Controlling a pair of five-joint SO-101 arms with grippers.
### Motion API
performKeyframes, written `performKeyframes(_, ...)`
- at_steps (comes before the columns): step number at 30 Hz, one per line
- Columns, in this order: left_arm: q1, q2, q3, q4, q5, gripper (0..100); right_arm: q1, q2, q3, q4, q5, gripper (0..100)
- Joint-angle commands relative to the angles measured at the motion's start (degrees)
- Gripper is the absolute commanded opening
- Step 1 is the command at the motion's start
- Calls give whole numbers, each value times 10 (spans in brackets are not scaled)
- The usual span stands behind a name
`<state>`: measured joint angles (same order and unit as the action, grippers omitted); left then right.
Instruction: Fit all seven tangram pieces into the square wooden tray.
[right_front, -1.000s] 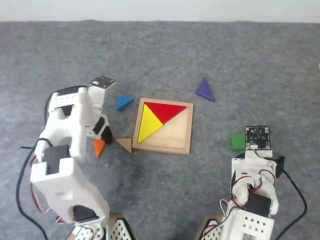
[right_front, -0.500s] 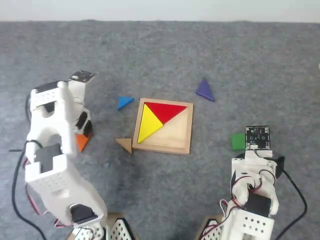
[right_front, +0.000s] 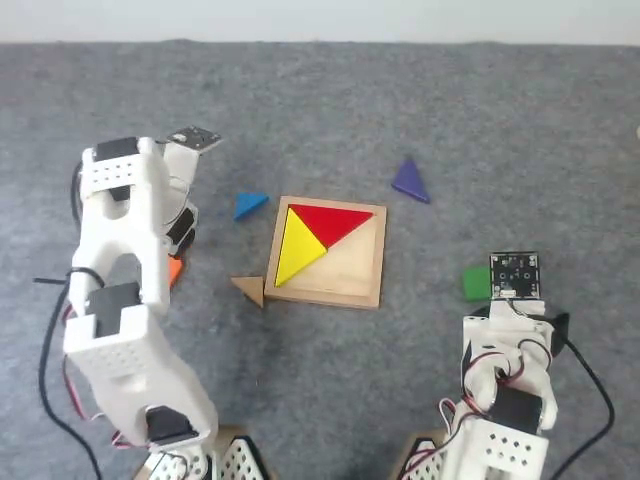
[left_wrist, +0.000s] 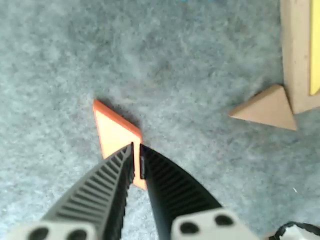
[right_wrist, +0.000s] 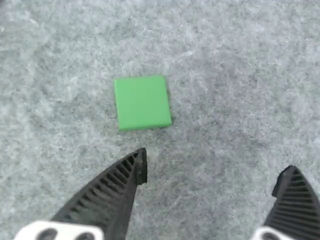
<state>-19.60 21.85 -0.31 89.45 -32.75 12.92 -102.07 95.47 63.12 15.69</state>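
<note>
Meanwhile, on grey carpet (right_front: 330, 110) under a white wall (right_front: 320, 18), an orange piece (left_wrist: 115, 132) is overhung by the shut left pincer (left_wrist: 136, 148), a green square (right_wrist: 142, 102) faced by the spread right pincer (right_wrist: 216, 162).

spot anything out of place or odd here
Nothing damaged. The tan triangle lies outside the tray, against its corner; the left gripper is shut above the orange piece well away from the tray.

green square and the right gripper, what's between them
Only bare grey carpet separates the green square from the right gripper, seen in the right wrist view.
</note>
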Motion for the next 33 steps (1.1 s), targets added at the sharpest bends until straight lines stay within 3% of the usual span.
performKeyframes(1, -44, -7, -22, -48, 15, 13, 7, -4, 11, 0, 6, 391)
performKeyframes(5, -58, -7, 27, -73, 9, 51, 7, -4, 11, 0, 6, 391)
performKeyframes(12, 50, -8, 163, -156, 25, 55, 7, -4, 11, 0, 6, 391)
performKeyframes(19, 113, -9, 182, -171, 52, 58, 7, -4, 11, 0, 6, 391)
performKeyframes(26, 57, -114, 109, -83, 47, 59, 7, -4, 11, 0, 6, 391)
performKeyframes(33, -89, -197, 150, -69, 13, 152, 7, -4, 11, 1, 6, 391)
